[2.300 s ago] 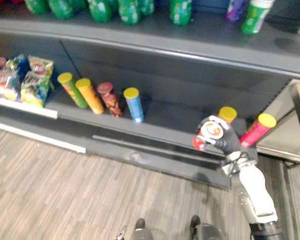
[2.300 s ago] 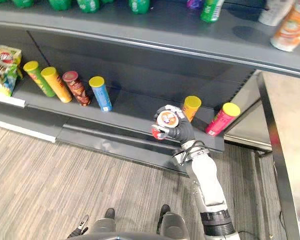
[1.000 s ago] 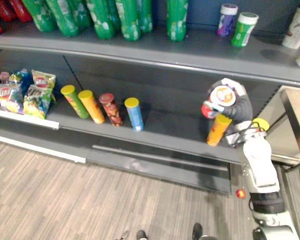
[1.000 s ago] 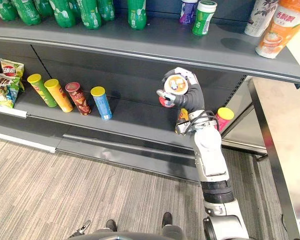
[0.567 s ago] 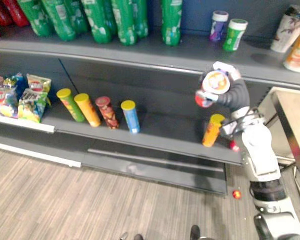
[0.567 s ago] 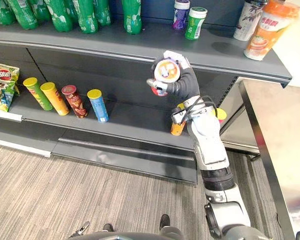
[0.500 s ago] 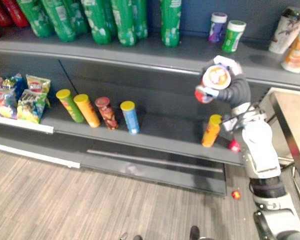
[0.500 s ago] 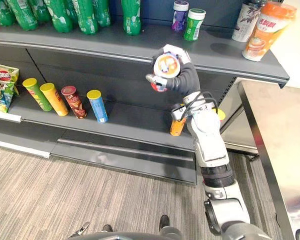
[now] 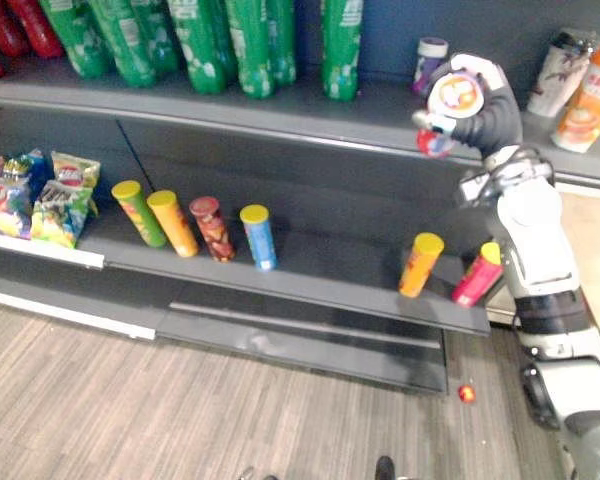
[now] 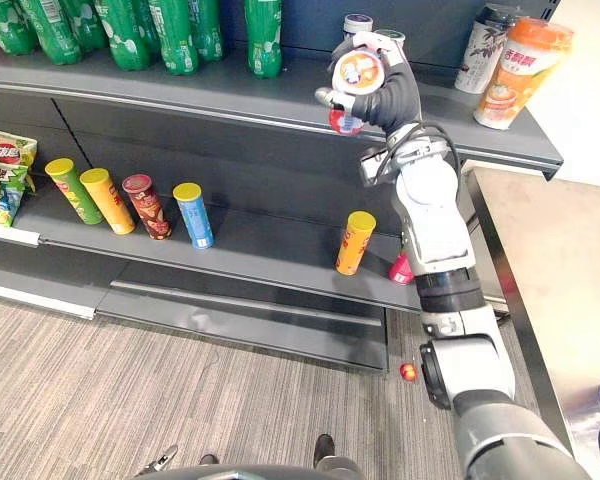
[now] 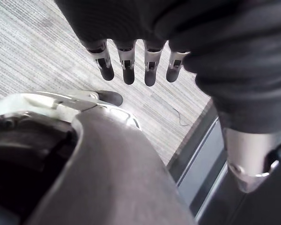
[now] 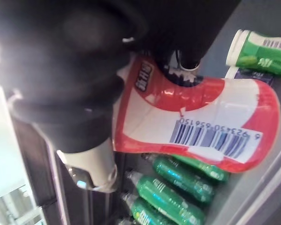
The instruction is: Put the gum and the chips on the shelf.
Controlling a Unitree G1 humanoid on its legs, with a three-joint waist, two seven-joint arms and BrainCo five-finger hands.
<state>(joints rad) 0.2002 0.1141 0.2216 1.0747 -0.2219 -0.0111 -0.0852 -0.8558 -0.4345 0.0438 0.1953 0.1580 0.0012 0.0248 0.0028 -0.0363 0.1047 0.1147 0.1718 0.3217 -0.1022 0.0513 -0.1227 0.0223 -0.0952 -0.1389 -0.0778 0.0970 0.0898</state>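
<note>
My right hand (image 10: 388,88) is curled tight round the red and white gum bottle (image 10: 356,73). I hold it up in the air, just in front of the top shelf (image 10: 220,98). The bottle is tipped. Its round white end faces back toward me, and its red body slants down and away toward the shelf.

Right behind my hand, a purple gum bottle (image 9: 430,60) and a green gum bottle (image 12: 259,51) stand on that shelf. Tall green bottles (image 10: 263,22) stand to my hand's left. 2 cups (image 10: 510,72) stand to its right.

Below my hand, the lower shelf (image 10: 265,250) holds an orange chip can (image 10: 355,243) and a pink chip can (image 9: 477,275), both upright. Well off to the left is a blue chip can (image 9: 258,237), with 3 more cans past it.

My left hand (image 11: 126,65) hangs over the floor, fingers straight, holding nothing.
</note>
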